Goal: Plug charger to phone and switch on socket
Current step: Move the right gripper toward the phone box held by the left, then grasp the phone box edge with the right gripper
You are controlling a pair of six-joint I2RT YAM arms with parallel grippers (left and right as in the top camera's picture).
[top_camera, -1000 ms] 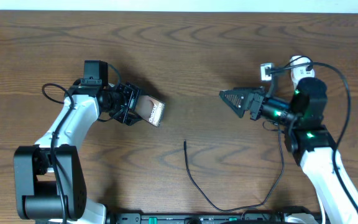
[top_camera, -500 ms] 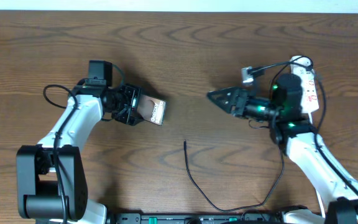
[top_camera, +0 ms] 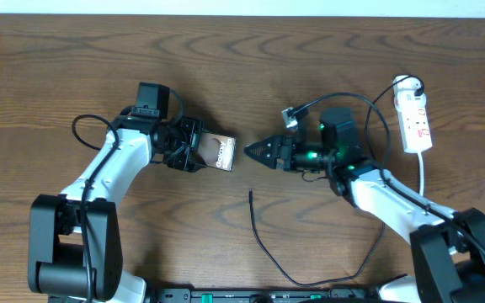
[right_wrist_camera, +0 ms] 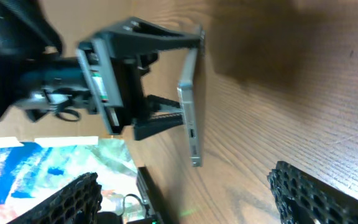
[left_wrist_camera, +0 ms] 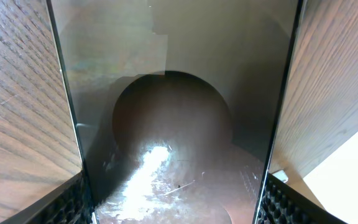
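Left claw [top_camera: 199, 151] is clamped on the phone [top_camera: 222, 154], one finger on each long side. In its wrist view I see the glossy dark screen filling the gap between the two fingers [left_wrist_camera: 73, 205], showing only blurred reflections. From overhead the phone shows a brownish face with small white lettering and looks foreshortened, so it is tilted rather than flat. I cannot tell whether it touches the table [top_camera: 57, 50]. Its thin silvery far end, with a small slot in it, faces the right wrist camera.

Right claw [top_camera: 255, 152] sits just right of the phone and level with it, tips aimed at that end but apart from it. Its fingers stand wide apart with nothing between them.

Charger [top_camera: 252, 210], a thin black cable, lies below the phone. Its free tip is just below and right of the phone and touches neither claw. From there the cable loops down toward the table's near edge, then up to the right.

Power strip [top_camera: 414, 124], white with red marks, lies well to the right of the phone, beyond the right arm, its white cord trailing toward the near edge.

Left arm reaches in from lower left of the phone, elbow bent. Right arm reaches in from lower right, forearm stretched toward the phone.
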